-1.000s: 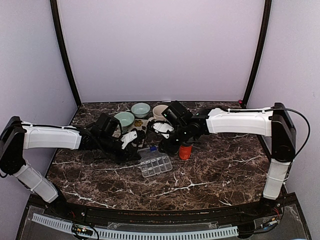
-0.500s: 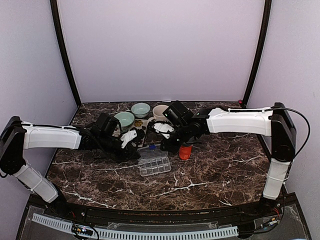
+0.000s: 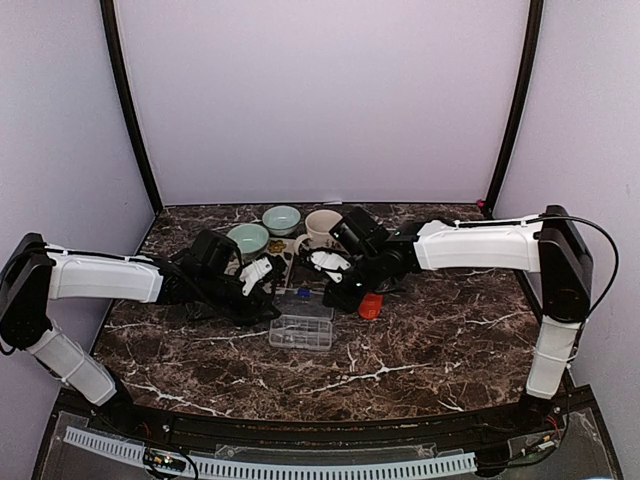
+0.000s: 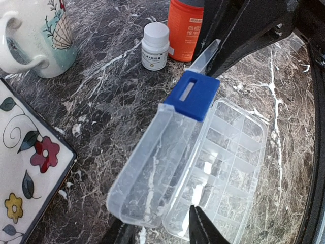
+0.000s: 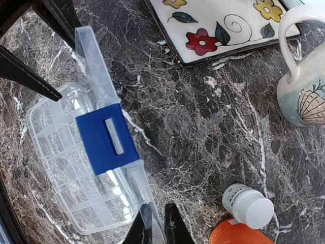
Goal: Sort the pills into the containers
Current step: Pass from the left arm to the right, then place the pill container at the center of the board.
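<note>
Right wrist view gives me the grip itself. My right gripper (image 5: 156, 216) is pressed together on the free edge of the lid (image 5: 94, 71), pinching the clear plastic. The lid stands up off the box (image 5: 56, 152), with its blue latch (image 5: 106, 140) facing the lens.

The left wrist view shows the other end. My left gripper (image 4: 160, 226) is spread, with one finger (image 4: 203, 229) over the compartments and the other outside the lid's near corner. I cannot tell whether either one touches the plastic.

Only the top view shows both arms whole. Each reaches in from its side with the forearm nearly level and the wrist tipped down, and they meet at the middle of the surface (image 3: 450, 340). The box lies there between the two grippers, just in front of the tray (image 5: 228, 20). That view alone also shows two bowls (image 3: 248, 238) behind the tray.

A white bottle (image 4: 155, 46) and an orange bottle (image 4: 185, 25) stand side by side just beyond the latch. The orange one carries white Chinese characters that I cannot read at this size. The white one's label print is too small to make out. The mug (image 4: 35, 35) bears a shell picture, and the tray is painted with red and yellow flowers. Whether any pills lie on it I cannot tell.
</note>
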You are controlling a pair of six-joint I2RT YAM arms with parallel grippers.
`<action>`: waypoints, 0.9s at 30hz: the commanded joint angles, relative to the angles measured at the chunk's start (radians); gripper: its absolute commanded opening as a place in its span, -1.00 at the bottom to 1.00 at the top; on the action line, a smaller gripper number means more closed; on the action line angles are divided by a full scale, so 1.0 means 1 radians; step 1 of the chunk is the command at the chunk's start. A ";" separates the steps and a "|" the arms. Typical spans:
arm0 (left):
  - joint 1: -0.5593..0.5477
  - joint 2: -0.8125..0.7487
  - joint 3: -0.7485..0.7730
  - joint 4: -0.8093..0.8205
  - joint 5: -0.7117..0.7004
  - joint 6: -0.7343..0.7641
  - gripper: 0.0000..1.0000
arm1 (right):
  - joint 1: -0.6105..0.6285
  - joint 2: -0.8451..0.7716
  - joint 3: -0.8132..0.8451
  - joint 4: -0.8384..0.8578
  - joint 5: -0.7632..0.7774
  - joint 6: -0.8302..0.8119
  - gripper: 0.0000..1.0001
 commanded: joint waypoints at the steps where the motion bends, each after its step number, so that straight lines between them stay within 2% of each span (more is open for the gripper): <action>1: 0.000 -0.016 -0.032 0.016 -0.050 -0.049 -0.20 | -0.020 -0.017 -0.024 0.063 0.009 0.033 -0.85; 8: 0.001 -0.036 -0.064 0.060 -0.176 -0.112 -0.04 | -0.021 -0.019 -0.046 0.074 0.035 0.049 -0.85; 22: 0.003 -0.096 -0.099 0.086 -0.287 -0.202 -0.02 | -0.021 0.008 -0.037 0.097 0.057 0.084 -0.87; 27: 0.003 -0.115 -0.123 0.115 -0.275 -0.250 -0.02 | -0.021 -0.003 -0.048 0.110 0.078 0.096 -0.88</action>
